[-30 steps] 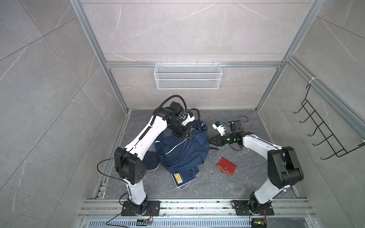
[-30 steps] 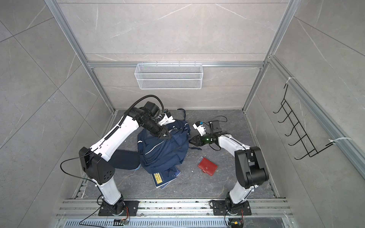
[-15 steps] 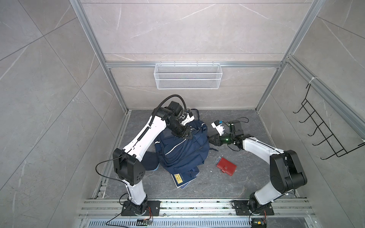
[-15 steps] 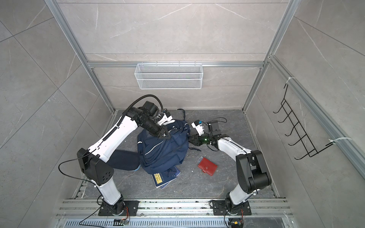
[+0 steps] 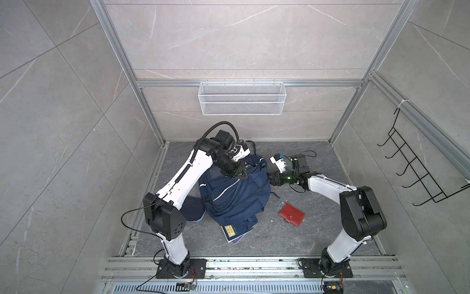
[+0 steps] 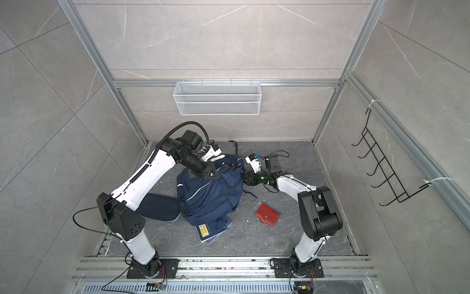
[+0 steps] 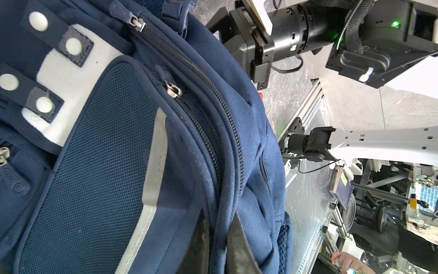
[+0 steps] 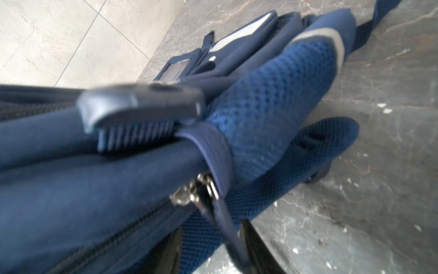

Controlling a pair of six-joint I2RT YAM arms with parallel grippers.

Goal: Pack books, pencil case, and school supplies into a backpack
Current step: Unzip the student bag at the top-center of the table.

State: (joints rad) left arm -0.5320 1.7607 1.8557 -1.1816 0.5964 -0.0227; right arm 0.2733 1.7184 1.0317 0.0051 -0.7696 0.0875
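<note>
Top views show nothing packed so far. Nearest, toward the front edge of the table (image 5: 305, 241), the books (image 5: 232, 233) lie half under the near end of the backpack (image 5: 234, 196). Farther in, the red case (image 5: 292, 215) and a small clear plastic piece (image 5: 281, 205) lie together toward the right edge, apart from the backpack. The pencil case (image 5: 192, 212) lies against its left side, under the left arm. The backpack slumps mid-table, and its zippers look closed in the wrist views. At its far end the left gripper (image 7: 220, 220) pinches a ridge of its fabric. The right gripper (image 8: 211, 237) has its jaws apart around the zipper pull (image 8: 227, 225), not clamping it. Judging by this, opening comes first and all the packing remains.
</note>
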